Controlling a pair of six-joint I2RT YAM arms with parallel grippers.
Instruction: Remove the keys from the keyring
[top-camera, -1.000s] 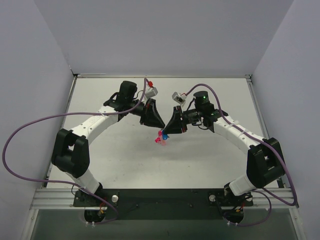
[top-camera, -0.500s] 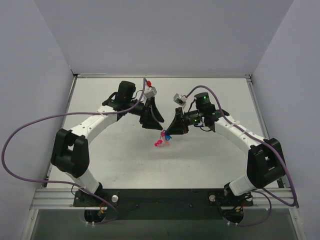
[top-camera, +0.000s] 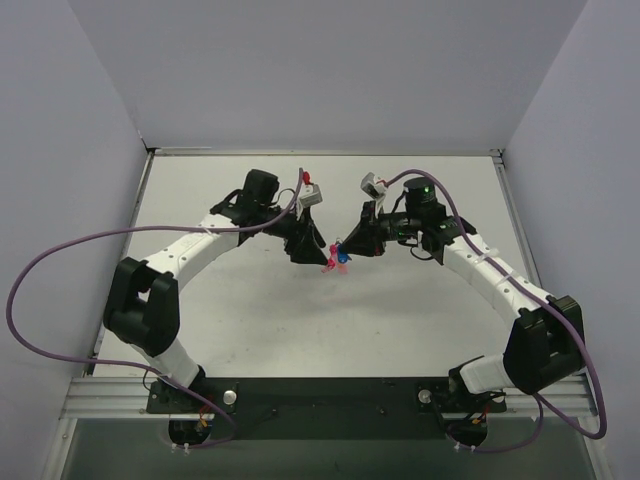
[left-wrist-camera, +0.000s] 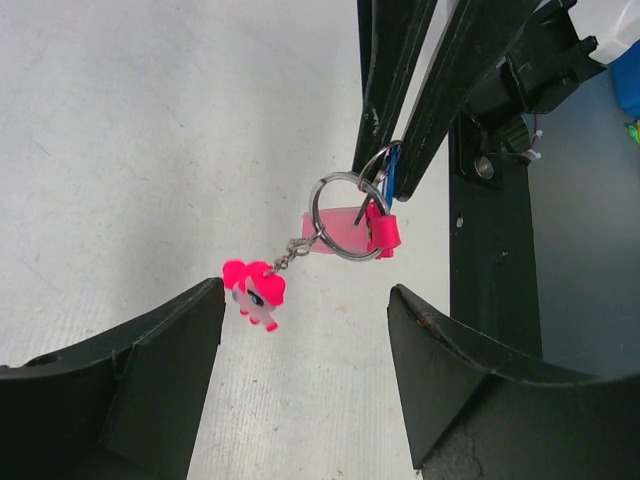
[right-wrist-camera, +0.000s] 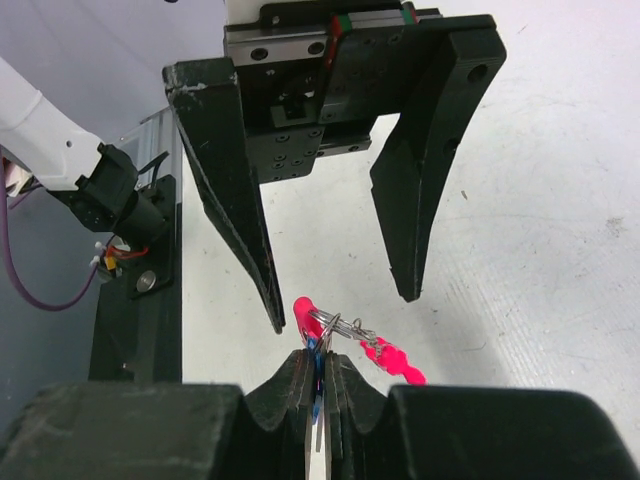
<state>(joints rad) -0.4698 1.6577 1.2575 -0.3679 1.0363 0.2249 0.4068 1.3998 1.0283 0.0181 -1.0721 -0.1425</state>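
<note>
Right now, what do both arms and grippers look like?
Left arm and right arm: white links, bulky black joints. Left gripper and right gripper: black, with two tapered wedge fingers. A purple cable loops along each arm. Green light on the right arm's wrist.

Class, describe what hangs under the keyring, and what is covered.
A short chain hangs from the keyring, carrying a pink charm. A pink key sits on the loop. The right gripper is clamped over the blue key, hiding all but a sliver.

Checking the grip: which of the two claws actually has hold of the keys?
The right claw, shut on the blue key with the keyring hanging from it; the left claw is open, holding nothing.
</note>
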